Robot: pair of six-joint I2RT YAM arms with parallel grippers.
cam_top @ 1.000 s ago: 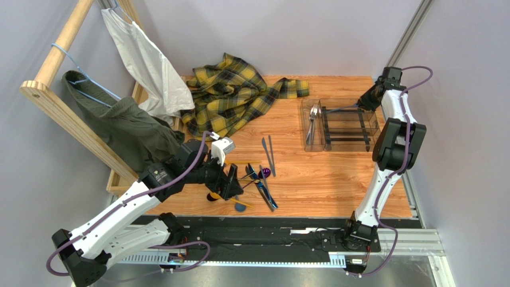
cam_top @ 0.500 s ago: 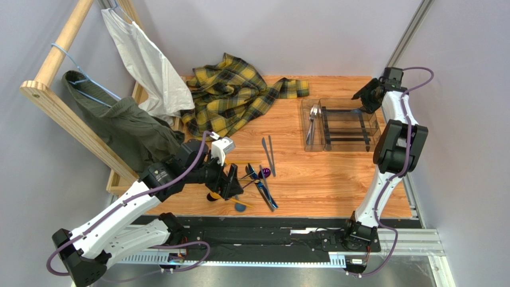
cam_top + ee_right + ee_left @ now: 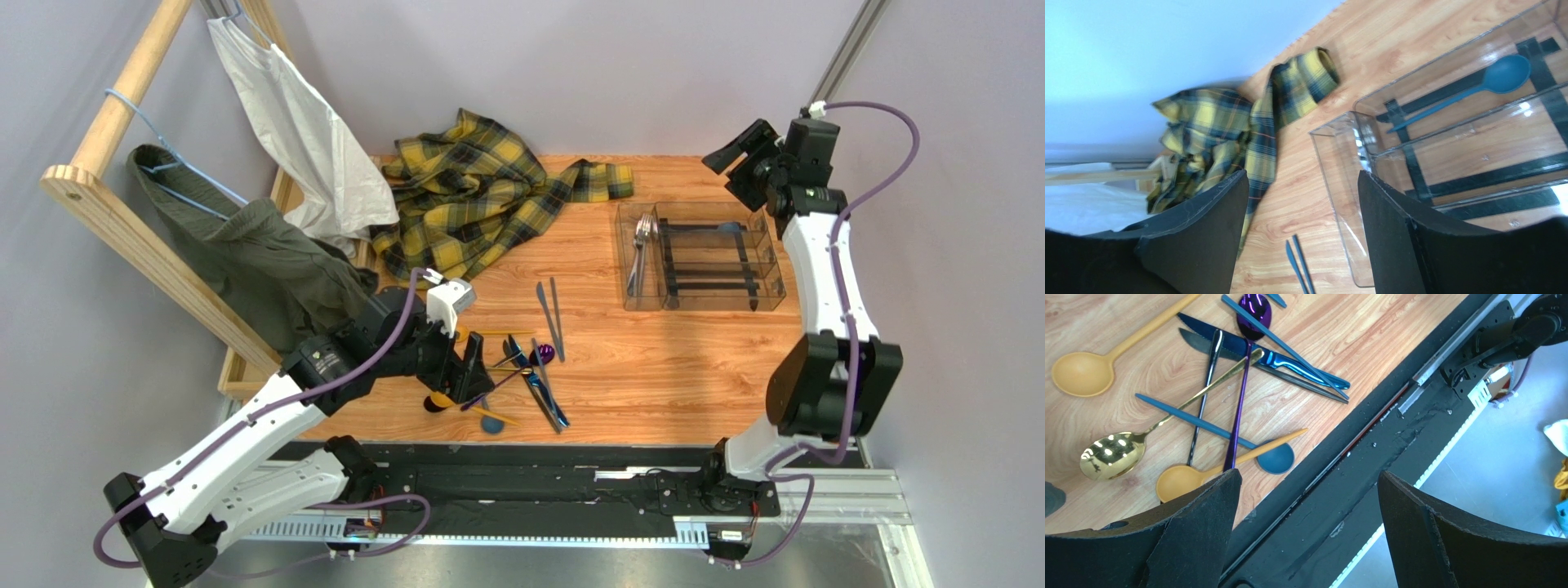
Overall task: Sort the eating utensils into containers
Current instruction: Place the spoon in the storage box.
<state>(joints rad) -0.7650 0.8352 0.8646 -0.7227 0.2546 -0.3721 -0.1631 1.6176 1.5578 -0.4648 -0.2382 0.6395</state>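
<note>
Plastic, clear and shallow, your tray (image 3: 1333, 159) has a teal spoon (image 3: 1502, 75) lying loose in its far compartment. Your right tool (image 3: 1303, 177) hangs up near the tray's far side with its fingers spread wide, holding and touching nothing. Your left tool (image 3: 1309, 478) is open even wider and also empty. It is poised over the table's (image 3: 1376, 324) near edge beside the loose cutlery, where a gold spoon (image 3: 1112, 454), a purple spoon (image 3: 1254, 309) and a blue knife (image 3: 1290, 361) lie crossed with others.
</note>
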